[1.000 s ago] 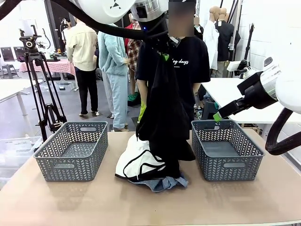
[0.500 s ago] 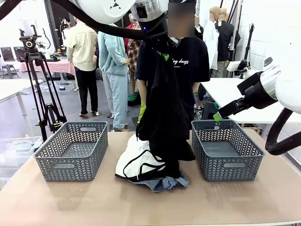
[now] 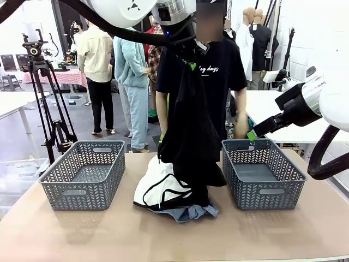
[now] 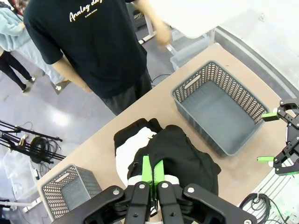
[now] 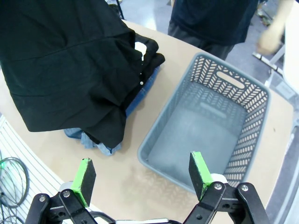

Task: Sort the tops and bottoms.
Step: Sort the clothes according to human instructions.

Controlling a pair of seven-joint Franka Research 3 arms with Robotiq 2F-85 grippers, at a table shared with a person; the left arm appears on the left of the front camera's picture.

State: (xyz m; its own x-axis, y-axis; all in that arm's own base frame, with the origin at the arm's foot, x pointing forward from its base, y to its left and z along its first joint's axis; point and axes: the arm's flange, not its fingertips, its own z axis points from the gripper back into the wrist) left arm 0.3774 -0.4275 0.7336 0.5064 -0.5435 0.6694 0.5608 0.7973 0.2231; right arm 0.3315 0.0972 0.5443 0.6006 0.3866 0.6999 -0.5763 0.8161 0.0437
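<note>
My left gripper (image 3: 191, 66) is held high over the table's middle, shut on a plain black garment (image 3: 191, 131) that hangs down onto the pile. In the left wrist view its green fingertips (image 4: 146, 169) pinch that black cloth (image 4: 184, 156). The pile holds a white garment with black piping (image 3: 155, 185), faded blue denim (image 3: 192, 213) and more black cloth. My right gripper (image 3: 251, 135) hovers open high up around the right basket's near side. Its view shows the green pads (image 5: 85, 175) wide apart, with the hanging black garment (image 5: 65, 70) and denim (image 5: 142, 98) to the left.
Two grey plastic baskets stand beside the pile, one left (image 3: 82, 192) and one right (image 3: 268, 194); both look empty. A person in a black printed T-shirt (image 3: 218, 71) stands at the far edge, one hand near the right basket. A tripod (image 3: 46, 93) stands beyond the table's left.
The person's arms have shifted a little at the far side. Both grippers and the hanging black garment stay where they were.
</note>
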